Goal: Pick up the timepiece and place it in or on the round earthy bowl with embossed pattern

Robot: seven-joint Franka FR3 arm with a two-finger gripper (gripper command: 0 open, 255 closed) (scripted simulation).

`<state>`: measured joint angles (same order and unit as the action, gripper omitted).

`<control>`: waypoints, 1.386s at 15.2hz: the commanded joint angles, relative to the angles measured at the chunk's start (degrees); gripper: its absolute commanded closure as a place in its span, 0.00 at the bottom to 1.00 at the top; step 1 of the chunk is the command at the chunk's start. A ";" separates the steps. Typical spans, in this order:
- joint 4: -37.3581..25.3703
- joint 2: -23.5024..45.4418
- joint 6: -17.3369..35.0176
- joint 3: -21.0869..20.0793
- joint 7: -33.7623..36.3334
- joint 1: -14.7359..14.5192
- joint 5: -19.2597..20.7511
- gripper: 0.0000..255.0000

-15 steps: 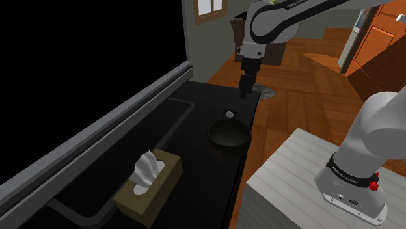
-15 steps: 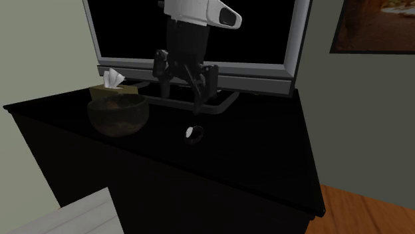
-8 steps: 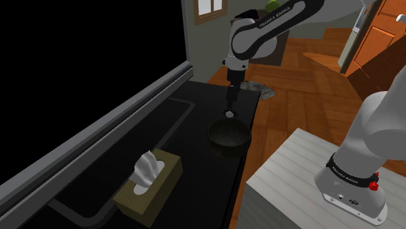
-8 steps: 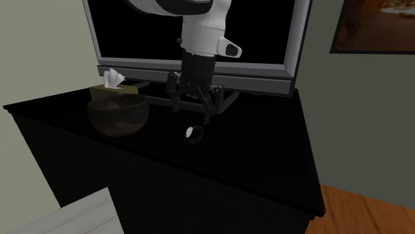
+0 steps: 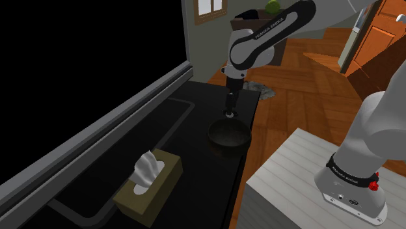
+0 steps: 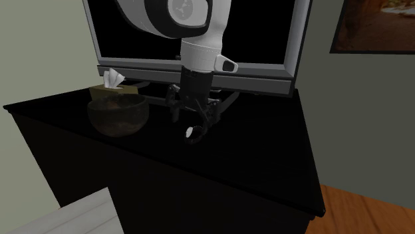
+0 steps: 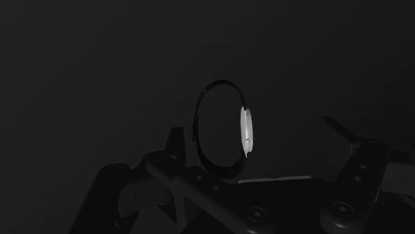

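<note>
Pincer (image 6: 193, 123) hangs low over the watch (image 6: 193, 135), jaws apart, one finger each side of the strap loop, neither touching it as far as I can tell. In the wrist view the watch (image 7: 245, 129) sits nearer one finger than the other, white face turned toward the wider gap. Step in hand, in my judgement: the grasp. To do it well I'd shift a little so the loop is centred btw. the fingers, go down until the tips are just off the table (image 6: 259, 159), then close slowly, b/c a thin hoop can tip or skid if one finger meets it first. I'd lift straight up before going across to the bowl (image 6: 118, 117), which stands near the watch on the second exterior view's left, w/ a tissue box (image 6: 113, 89) just behind it. Table is glossy black; a big TV (image 6: 193, 69) w/ grey frame runs along its back. Shoulder view: wood floor (image 5: 296, 78) beyond the table edge, window (image 5: 209, 8) on the far wall, grey stand (image 5: 293, 172) at lower right.
</note>
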<state>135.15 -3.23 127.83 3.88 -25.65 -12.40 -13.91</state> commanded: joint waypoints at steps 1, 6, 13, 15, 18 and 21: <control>0.05 0.07 0.15 -0.03 0.01 -0.03 -0.04 0.00; 0.05 0.07 0.14 -0.03 0.01 -0.03 -0.04 1.00; 0.05 0.07 0.14 -0.03 0.01 -0.03 -0.04 1.00; 0.05 0.07 0.14 -0.03 0.01 -0.03 -0.04 1.00; -0.89 -1.35 -2.14 0.00 0.69 0.05 0.51 1.00; -1.94 -2.65 -4.44 0.02 1.32 0.13 0.99 1.00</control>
<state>133.48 -5.23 124.31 3.90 -24.59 -12.31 -13.12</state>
